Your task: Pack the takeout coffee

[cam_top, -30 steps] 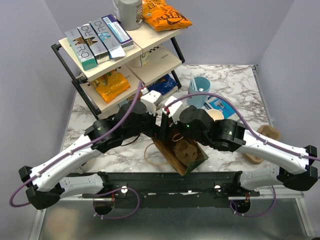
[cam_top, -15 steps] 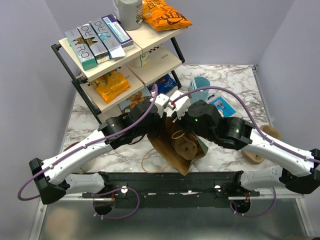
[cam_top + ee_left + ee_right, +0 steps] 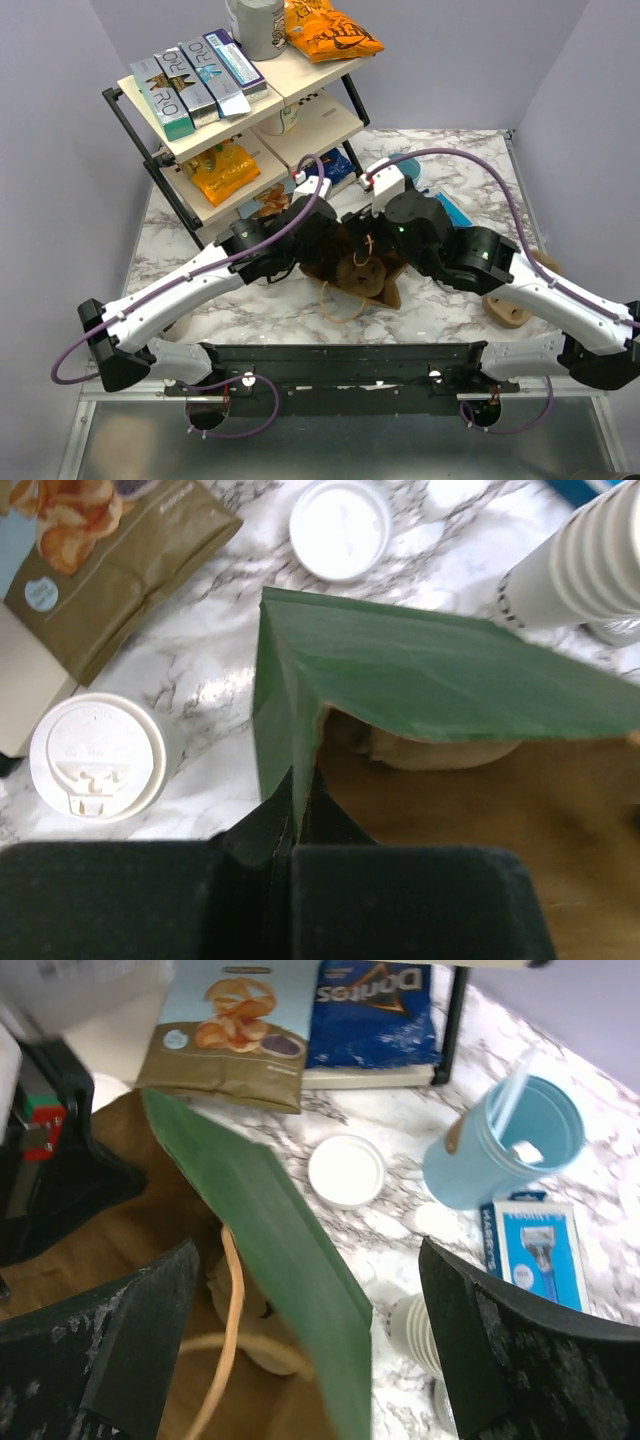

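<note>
- I am seeing the left gripper (image 3: 300,792) pinching shut on the corner edge of the bag (image 3: 430,670), green outside and brown paper inside.
- The right gripper (image 3: 305,1300) is standing wide, nothing between its fingers (image 3: 140,1345), and the bag's green flap is running up between them.
- The coffee (image 3: 95,755) is standing upright on the marble table (image 3: 250,310), outside the bag and just beside its left wall; its white lid is showing embossed marks I cannot read.
- A loose lid (image 3: 340,528) is lying flat beyond the bag's mouth.
- A cup stack (image 3: 590,560) is lying tilted at the far right of the left wrist view.
- I am reading "Doritos" on the blue bag (image 3: 375,1010) under the shelf (image 3: 290,75), beside a brown chip bag (image 3: 225,1030) whose print is too small for me.
- A blue cup (image 3: 505,1145) with a white stick is standing near a razor box (image 3: 535,1245); its lettering is blurring out.
- On the top shelf, boxes (image 3: 195,80) are showing "RIO".
</note>
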You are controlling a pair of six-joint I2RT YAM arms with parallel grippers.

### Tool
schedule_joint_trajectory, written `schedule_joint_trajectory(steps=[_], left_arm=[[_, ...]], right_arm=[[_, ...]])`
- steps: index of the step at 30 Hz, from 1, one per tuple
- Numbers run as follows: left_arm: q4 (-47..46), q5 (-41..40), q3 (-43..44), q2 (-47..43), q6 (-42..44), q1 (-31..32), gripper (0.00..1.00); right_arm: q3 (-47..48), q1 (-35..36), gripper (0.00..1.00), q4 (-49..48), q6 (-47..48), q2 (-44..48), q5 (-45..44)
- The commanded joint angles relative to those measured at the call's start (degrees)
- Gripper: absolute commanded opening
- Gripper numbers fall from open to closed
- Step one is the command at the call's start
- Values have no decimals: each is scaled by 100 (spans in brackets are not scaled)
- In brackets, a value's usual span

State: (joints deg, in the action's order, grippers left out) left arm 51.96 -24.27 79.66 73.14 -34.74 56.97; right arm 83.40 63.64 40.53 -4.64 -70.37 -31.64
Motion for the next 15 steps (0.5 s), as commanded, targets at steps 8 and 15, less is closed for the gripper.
schedule_joint_trajectory(steps=[8,15], left_arm=[[25,-271,-170,-283,-376,121,0],[-275,-165,-451,-494,-322,183,0]], right_arm=[[-542,-9,100,2451,-3366,805,-432],[-326,-27,98,3611,-4901,252,-807]])
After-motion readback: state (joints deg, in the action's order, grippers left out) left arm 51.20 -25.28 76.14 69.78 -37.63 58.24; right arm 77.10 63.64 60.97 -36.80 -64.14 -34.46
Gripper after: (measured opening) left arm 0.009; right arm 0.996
